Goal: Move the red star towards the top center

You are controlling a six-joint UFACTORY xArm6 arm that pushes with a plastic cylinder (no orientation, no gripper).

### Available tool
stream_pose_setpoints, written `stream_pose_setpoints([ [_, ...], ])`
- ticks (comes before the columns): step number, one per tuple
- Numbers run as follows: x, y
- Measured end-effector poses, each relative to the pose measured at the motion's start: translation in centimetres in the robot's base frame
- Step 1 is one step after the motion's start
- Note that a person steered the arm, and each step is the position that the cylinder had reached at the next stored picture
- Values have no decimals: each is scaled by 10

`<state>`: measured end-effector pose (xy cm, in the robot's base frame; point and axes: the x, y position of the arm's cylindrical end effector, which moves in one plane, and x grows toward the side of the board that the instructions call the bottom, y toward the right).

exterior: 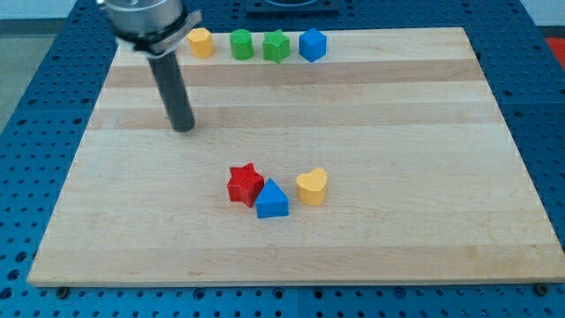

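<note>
Wooden board [424, 256] with eight blocks. The red star [244, 184] lies slightly below board centre, touching or nearly touching the blue triangular block [272, 200] at its 4 o'clock; a yellow heart [312, 186] sits just beyond, at 3 o'clock. Along the top edge: yellow hexagon [201, 41], green cylinder (shape uncertain) [241, 44], green star [276, 46], blue cube [312, 44]. My tip [183, 129] stands well apart, at the star's 10 o'clock, touching no block; there are no fingers, so nothing is grasped. Judged progress: none; approach and push toward 12 o'clock remain.
</note>
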<state>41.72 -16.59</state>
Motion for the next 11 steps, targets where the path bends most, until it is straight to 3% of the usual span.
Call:
stream_pose_setpoints([
  [2, 77, -4],
  [4, 121, 61],
  [5, 111, 100],
  [7, 53, 158],
  [11, -5, 99],
])
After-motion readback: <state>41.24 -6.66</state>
